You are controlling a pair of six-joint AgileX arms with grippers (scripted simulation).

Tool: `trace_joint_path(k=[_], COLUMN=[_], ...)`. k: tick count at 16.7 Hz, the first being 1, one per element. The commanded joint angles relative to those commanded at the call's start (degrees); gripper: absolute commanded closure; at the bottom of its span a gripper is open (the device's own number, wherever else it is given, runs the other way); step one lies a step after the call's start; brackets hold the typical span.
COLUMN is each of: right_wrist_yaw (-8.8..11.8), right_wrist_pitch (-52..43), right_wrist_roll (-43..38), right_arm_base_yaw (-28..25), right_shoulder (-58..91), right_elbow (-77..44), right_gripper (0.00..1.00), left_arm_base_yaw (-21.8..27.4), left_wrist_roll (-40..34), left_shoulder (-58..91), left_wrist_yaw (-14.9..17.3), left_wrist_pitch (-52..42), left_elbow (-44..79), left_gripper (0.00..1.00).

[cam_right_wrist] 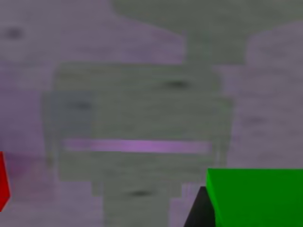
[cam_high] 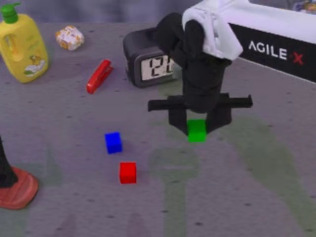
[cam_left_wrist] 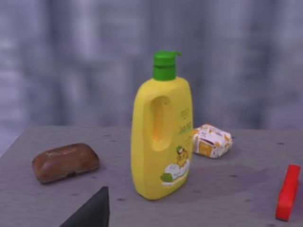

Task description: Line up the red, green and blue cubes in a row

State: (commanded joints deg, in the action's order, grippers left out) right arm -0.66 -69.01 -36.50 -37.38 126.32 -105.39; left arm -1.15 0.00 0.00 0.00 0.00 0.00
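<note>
Cubes sit on the counter (cam_high: 276,197): blue cube (cam_high: 113,142) left of centre, red cube (cam_high: 128,173) just beside it, nearer the front edge. Farther right, the right end effector (cam_high: 196,129) grips the green cube (cam_high: 196,131) between its fingers. Whether the left end effector (cam_left_wrist: 92,210) is open, I cannot tell.

top: overhead, whole table | left wrist: low, far-left bottle (cam_left_wrist: 162,137) | right wrist: close, tabletop

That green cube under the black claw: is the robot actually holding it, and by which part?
Yes. The right gripper holds the green cube by its two opposite side faces, lifted off the table.
</note>
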Motion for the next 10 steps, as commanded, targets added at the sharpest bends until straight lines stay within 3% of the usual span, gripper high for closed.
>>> trace_joint_path(k=[4,10], right_wrist_yaw=[-0.2,-0.1], right_wrist_pitch=[1.1,1.4], right_wrist_roll=[-9.0,-9.9], right_arm_base_yaw=[-7.4,-8.0], right_shoulder=[-3.4,-3.5], right_elbow=[3.8,4.2], right_gripper=[1.00,1.00], left_arm_base_yaw=[0.0,0.0], left_wrist_roll=[0.0,0.0], left_shoulder=[0.0,0.0], left_wrist_yaw=[0.0,0.0], left_wrist_pitch=[0.0,0.0], left_elbow=[0.0,0.0], left_gripper=[0.00,0.00])
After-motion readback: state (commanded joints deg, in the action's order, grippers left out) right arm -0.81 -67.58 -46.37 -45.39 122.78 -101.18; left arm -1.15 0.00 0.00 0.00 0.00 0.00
